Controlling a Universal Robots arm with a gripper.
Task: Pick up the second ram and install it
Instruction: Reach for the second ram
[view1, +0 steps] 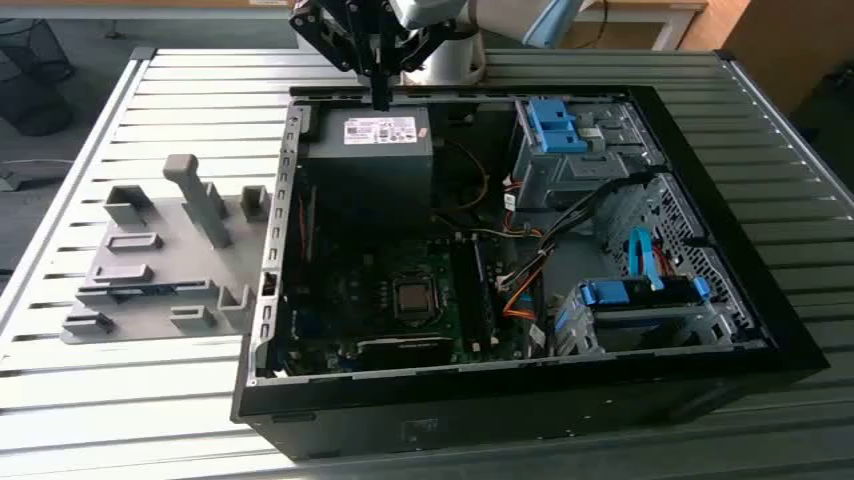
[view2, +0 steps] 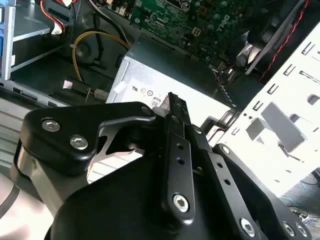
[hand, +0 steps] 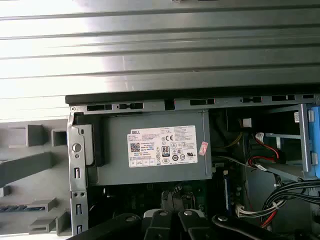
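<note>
Slatted metal desk (view1: 134, 400) carrying an open black computer case (view1: 787, 365), side panel off, motherboard and cables exposed. On the exterior view's left of the case, resting on the desk, a grey holder fixture (view1: 127, 270) with upright posts and slots. Seated in a long slot of that fixture, the second ram (view1: 140, 291), a thin blue stick, with nothing touching it. Same second ram (hand: 14, 207) at the edge of the first wrist view.

Well apart from it, hanging above the case's rear wall and near the power supply (view1: 367, 150), the end effector (view1: 380, 98). Drawn together to one narrow tip and gripping nothing, as with the end effector (view2: 172, 100) in the second wrist view.

Judged to be at the approach step, pickup not begun. Reaching the stick would likely call for crossing the case's side wall, parting the tips and lining them up along the stick's long edges.

Open air above the fixture. Tall post near the slot and the case's raised rim as the edges to mind.
</note>
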